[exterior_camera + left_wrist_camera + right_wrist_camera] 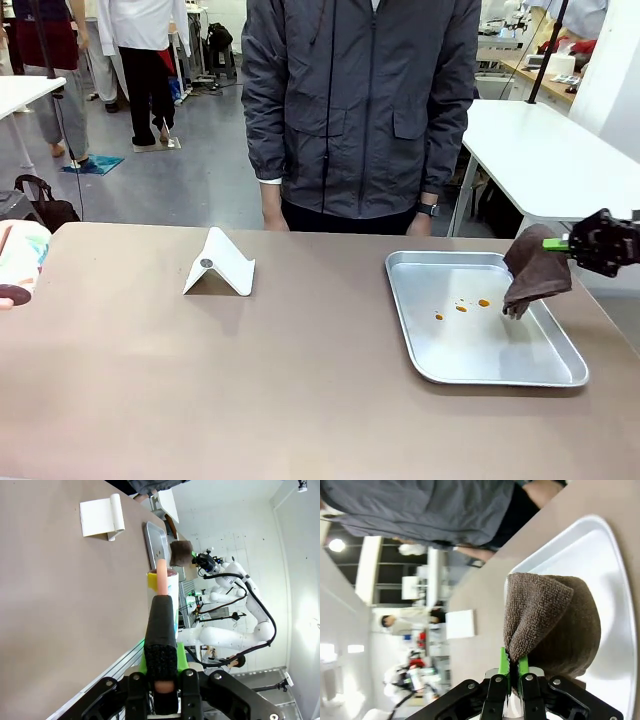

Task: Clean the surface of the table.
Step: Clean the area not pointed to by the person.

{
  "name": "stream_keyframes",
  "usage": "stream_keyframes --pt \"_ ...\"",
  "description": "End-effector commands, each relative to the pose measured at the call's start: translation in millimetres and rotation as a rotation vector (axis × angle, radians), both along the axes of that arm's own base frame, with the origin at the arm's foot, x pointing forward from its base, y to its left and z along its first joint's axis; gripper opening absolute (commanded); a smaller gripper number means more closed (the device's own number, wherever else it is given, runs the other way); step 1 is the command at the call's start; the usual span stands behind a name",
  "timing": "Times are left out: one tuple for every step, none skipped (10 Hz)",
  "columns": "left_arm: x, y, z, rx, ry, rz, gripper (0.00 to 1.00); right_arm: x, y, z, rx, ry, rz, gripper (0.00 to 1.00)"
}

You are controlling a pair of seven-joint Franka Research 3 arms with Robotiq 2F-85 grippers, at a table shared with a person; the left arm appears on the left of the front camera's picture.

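Note:
The brownish table (pixel 300 390) runs across the front view. My right gripper (pixel 563 243) is shut on a brown cloth (pixel 535 270) that hangs over the right part of a silver tray (pixel 480 345), its lower corner close to a few orange spots (pixel 461 307). In the right wrist view the cloth (pixel 545 620) is pinched between the green pads (pixel 504 662) above the tray (pixel 600 545). My left gripper (pixel 161 605) is shut on a white printed container (pixel 170 587) with a pinkish part, held off the table's left end (pixel 20 260).
A white folded stand (pixel 220 263) sits on the table left of centre. A person in a grey jacket (pixel 360 110) stands at the far edge. A white table (pixel 550 150) stands behind at the right.

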State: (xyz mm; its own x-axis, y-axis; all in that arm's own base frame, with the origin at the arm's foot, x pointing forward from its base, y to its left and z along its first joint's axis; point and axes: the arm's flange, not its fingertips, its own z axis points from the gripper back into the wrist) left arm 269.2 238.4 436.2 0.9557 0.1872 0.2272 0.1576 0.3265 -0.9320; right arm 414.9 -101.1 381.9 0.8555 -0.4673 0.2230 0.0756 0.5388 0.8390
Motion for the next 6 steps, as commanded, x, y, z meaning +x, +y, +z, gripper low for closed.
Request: stream_keyframes --pt "-3.2 -1.9 1.2 -0.001 -0.001 0.000 0.22 29.1 4.5 -2.7 -0.177 0.023 0.045 0.07" --pt "-3.2 -1.9 1.2 -0.001 -0.001 0.000 0.22 38.1 5.2 -2.9 -0.267 0.037 0.032 0.07" --pt "-3.2 -1.9 1.2 -0.001 -0.001 0.000 0.22 46.6 7.1 -7.4 -0.321 0.054 0.033 0.07" --pt "-3.2 -1.9 1.2 -0.001 -0.001 0.000 0.22 54.2 11.1 -18.7 -0.377 0.071 0.054 0.07" --pt "-3.2 -1.9 1.2 -0.001 -0.001 0.000 0.22 60.6 15.6 -33.1 -0.380 0.098 0.088 0.07" --pt "-3.2 -1.9 1.2 -0.001 -0.001 0.000 0.22 64.9 21.3 -47.9 -0.374 0.109 0.111 0.07"
